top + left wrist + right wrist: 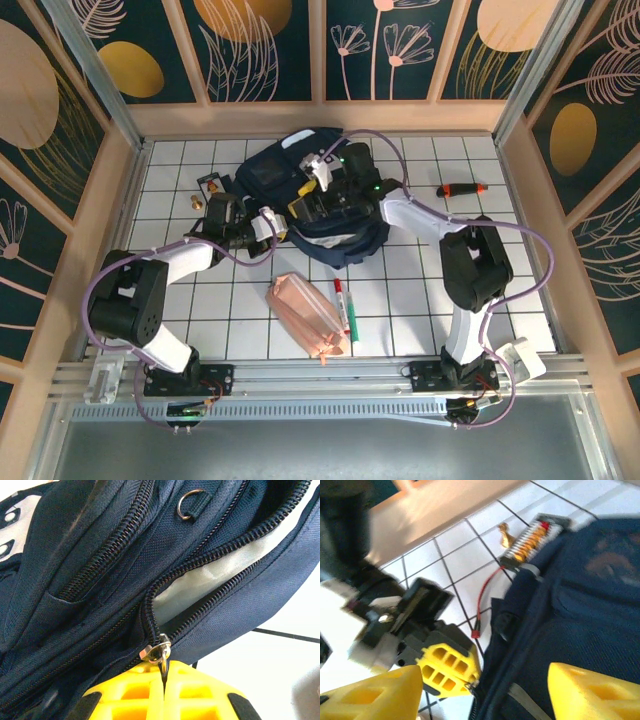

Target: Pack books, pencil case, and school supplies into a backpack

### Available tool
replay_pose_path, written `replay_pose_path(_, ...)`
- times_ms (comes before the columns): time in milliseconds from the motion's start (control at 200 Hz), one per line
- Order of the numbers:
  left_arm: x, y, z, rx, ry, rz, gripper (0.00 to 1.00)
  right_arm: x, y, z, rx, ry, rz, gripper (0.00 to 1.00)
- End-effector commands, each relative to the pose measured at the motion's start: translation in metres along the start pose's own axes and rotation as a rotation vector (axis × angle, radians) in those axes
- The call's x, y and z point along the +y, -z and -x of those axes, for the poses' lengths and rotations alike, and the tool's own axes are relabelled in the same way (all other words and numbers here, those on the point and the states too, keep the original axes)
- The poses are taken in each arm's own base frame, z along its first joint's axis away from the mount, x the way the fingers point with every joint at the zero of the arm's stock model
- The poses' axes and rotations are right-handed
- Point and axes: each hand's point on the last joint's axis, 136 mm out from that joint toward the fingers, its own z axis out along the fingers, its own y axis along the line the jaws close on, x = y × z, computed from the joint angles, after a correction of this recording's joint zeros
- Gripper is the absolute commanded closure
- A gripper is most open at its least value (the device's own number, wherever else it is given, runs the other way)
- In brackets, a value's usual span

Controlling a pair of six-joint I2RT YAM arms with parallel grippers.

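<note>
The backpack lies at the far middle of the white gridded surface in the overhead view. Nearer, the pencil case lies slantwise, far-left to near-right, and just beside it the marker pen points its red cap away. From the left wrist, the left gripper is clamped on a metal zipper pull. The zip stands partly undone, showing pale lining, and the contents are hidden. From the right wrist, the right gripper has its yellow fingers wide apart, holding nothing, over the backpack's navy fabric.
</note>
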Motion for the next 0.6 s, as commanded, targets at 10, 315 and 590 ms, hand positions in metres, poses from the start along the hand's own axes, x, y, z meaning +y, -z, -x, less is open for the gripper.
replay_pose_path(10, 0.003, 0.000, 0.024, -0.099, -0.098, 0.000, 1.00, -0.036, -0.005, -0.001, 0.082, -0.235, -0.237, 0.42)
replay_pose_path(315, 0.002, 0.001, 0.024, -0.107, -0.110, 0.010, 1.00, -0.029, -0.045, -0.013, 0.335, -0.335, -0.385, 0.39)
replay_pose_path(590, 0.005, 0.003, 0.030, -0.125, -0.148, 0.025, 1.00, -0.042, -0.057, -0.068, 0.527, -0.406, -0.571, 0.44)
